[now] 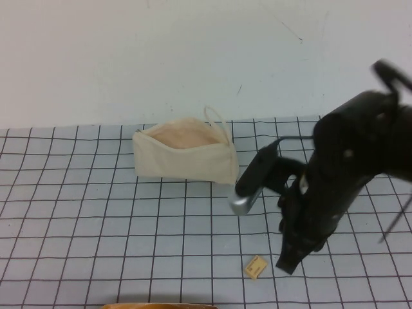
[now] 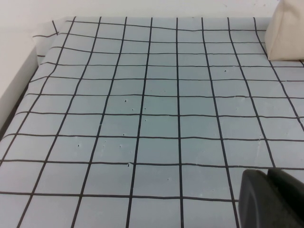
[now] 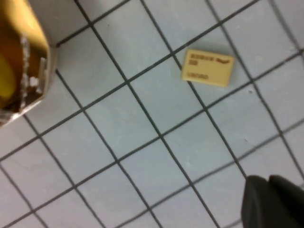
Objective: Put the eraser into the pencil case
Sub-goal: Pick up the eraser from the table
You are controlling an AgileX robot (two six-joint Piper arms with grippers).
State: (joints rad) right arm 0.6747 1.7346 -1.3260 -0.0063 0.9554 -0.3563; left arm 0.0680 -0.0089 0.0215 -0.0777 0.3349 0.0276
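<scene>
The eraser (image 1: pixel 255 267) is a small tan block lying flat on the grid mat near the front edge; in the right wrist view (image 3: pixel 207 68) it shows dark print on top. The pencil case (image 1: pixel 183 154) is a cream pouch at the back middle, mouth open upward showing pinkish lining, with a cord loop at its right end. My right gripper (image 1: pixel 288 262) hangs just right of the eraser, apart from it, fingers together and empty (image 3: pixel 268 180). My left gripper (image 2: pixel 268 173) is shut and empty over bare mat, with a corner of the pencil case (image 2: pixel 285 33) far ahead.
A yellow-brown object (image 3: pixel 19 57) sits at the mat's front edge, showing as an orange sliver (image 1: pixel 161 306) in the high view. The white wall runs behind the mat. The mat's edge (image 2: pixel 28 80) shows in the left wrist view.
</scene>
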